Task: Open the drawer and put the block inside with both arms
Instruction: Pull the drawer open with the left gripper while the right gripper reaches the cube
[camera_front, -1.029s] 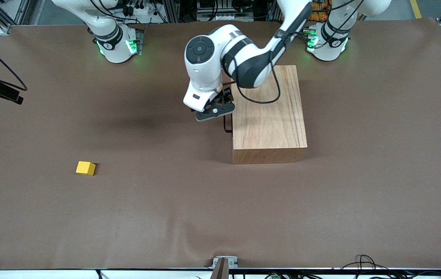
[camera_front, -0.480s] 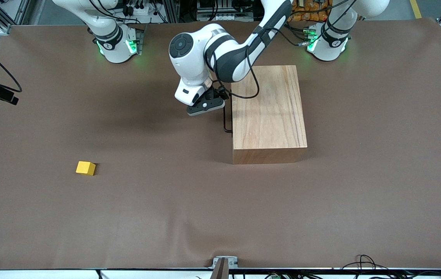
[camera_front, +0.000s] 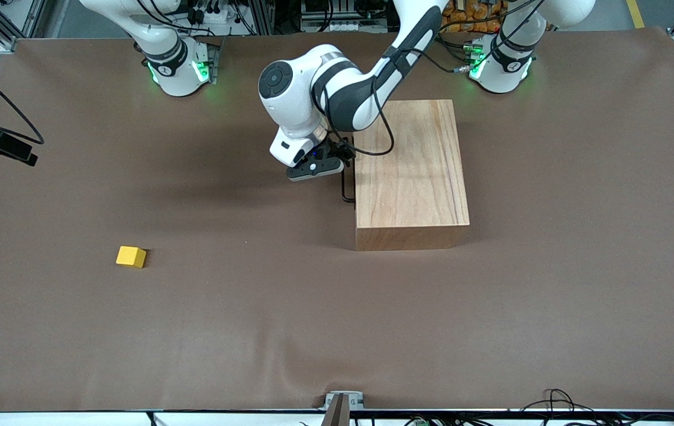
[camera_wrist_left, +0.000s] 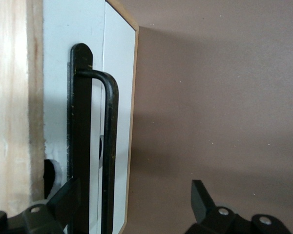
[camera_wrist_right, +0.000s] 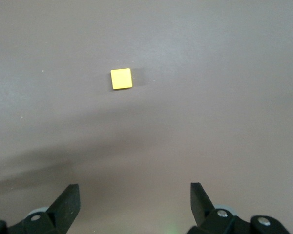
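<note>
**Left gripper lined up on the drawer handle**

We had the left gripper (camera_front: 329, 166) at the shut drawer's black wire loop handle (camera_wrist_left: 109, 146), fingers apart around it, ready to clamp and pull. The small yellow cube (camera_front: 131, 257) lay well apart on the brown cloth (camera_front: 254, 325); our right gripper (camera_wrist_right: 134, 207) waited high above it, fingers spread.

High front view over whole table (camera_front: 337, 331); wrist views close, downward, onto it.
</note>
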Controlling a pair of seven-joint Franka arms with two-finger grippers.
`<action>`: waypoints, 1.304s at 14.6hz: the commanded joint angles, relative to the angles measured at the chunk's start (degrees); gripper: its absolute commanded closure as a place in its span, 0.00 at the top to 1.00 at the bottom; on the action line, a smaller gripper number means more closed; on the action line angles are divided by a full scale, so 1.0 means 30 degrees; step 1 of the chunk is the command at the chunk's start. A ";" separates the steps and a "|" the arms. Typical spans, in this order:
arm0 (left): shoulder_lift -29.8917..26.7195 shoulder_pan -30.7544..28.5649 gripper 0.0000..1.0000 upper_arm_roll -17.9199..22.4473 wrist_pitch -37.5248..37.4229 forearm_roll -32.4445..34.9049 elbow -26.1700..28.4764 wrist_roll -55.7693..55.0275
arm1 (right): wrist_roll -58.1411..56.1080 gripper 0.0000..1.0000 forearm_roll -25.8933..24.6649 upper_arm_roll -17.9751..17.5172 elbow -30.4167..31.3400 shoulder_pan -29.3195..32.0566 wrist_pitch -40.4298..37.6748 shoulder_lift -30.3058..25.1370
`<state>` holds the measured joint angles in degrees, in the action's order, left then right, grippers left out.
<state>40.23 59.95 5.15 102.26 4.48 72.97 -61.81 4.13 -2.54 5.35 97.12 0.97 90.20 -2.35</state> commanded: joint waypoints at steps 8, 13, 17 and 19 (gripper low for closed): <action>0.1119 0.0202 1.00 0.0101 0.0306 0.0529 -0.0477 0.0361 | -0.0031 1.00 -0.0238 0.0035 0.0553 -0.0324 -0.0419 -0.0039; 0.1237 0.0202 1.00 0.0072 0.1417 0.0500 -0.0477 0.0303 | -0.0060 1.00 -0.0238 0.0005 0.2780 -0.0499 0.2450 0.0137; 0.1296 0.0173 1.00 0.0013 0.2589 0.0442 -0.0506 0.0361 | -0.0031 1.00 -0.0093 0.0005 0.3105 -0.0499 0.4497 0.2240; 0.1295 0.0202 1.00 0.0013 0.3263 0.0384 -0.0477 0.0274 | -0.0031 1.00 0.0141 -0.0024 0.3018 -0.0761 0.6109 0.3239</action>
<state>43.38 60.23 5.07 109.49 4.76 72.70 -61.58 4.06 -2.45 5.35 107.01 -0.44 105.33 4.36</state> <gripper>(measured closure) 0.000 0.000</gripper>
